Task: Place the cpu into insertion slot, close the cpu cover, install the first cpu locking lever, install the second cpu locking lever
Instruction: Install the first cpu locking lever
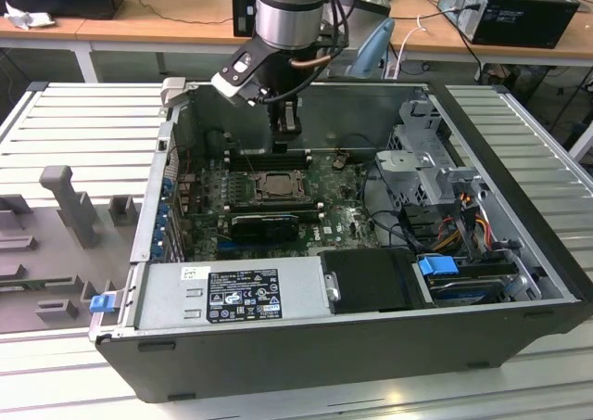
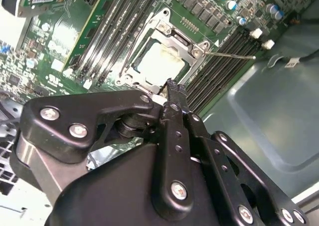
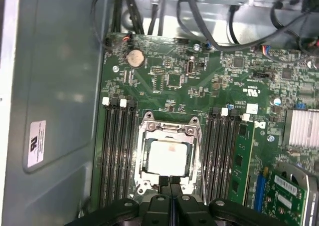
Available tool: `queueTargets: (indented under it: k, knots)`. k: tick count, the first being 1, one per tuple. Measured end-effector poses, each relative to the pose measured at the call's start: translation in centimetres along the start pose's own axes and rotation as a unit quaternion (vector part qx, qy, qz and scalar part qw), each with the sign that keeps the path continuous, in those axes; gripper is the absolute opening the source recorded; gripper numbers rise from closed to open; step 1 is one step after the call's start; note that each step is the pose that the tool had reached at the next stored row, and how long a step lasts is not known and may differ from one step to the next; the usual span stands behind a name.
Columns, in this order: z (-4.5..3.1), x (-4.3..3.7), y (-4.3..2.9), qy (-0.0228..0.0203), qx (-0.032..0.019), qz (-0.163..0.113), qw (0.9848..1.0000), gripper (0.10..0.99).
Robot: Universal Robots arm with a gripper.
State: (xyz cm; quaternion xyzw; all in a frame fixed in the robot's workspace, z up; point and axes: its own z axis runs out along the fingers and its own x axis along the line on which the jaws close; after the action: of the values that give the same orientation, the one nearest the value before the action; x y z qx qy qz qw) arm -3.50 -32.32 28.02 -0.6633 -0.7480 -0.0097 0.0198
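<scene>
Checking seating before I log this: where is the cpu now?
In the first wrist view, the cpu lies framed by the cpu cover, between the two banks of memory slots.

One cpu [image 3: 169,156], one cpu cover [image 3: 169,128], two banks of long black memory slots [image 3: 118,151], one round coin cell [image 3: 134,57], one graphics card [image 1: 266,223], one grey power supply [image 1: 232,295], one open computer case [image 1: 371,346], one tool [image 3: 169,181].
</scene>
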Motion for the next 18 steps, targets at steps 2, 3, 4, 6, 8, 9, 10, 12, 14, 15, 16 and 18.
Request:
queueTargets:
  k: [2, 3, 4, 6, 8, 9, 10, 12, 14, 15, 16, 18]
  knots:
    - [0.0, 0.0, 0.0, -0.0003, 0.0009, -0.021, 0.9998, 0.106]
    - [0.0, 0.0, 0.0, -0.0003, 0.0011, -0.026, 0.9997, 0.106]
    - [0.0, 0.0, 0.0, -0.0004, 0.0013, -0.031, 0.9995, 0.106]
    - [0.01, 0.0, 0.0, -0.0005, 0.0018, -0.044, 0.999, 0.106]
    - [0.01, 0.0, 0.0, -0.0008, 0.0027, -0.064, 0.998, 0.106]
    - [0.0, 0.0, 0.0, -0.0008, 0.0029, -0.069, 0.9976, 0.106]
    - [0.0, 0.0, 0.0, -0.0009, 0.0031, -0.072, 0.9974, 0.106]
    - [0.0, 0.0, 0.0, -0.001, 0.0035, -0.084, 0.9965, 0.106]
    - [0.0, 0.0, 0.0, -0.0011, 0.0039, -0.091, 0.9958, 0.106]
    - [0.0, 0.0, 0.0, -0.0011, 0.004, -0.095, 0.9954, 0.106]
    - [0.0, 0.0, 0.0, -0.0013, 0.0045, -0.105, 0.9945, 0.106]
    - [0.0, 0.0, 0.0, -0.0014, 0.0049, -0.117, 0.9932, 0.106]
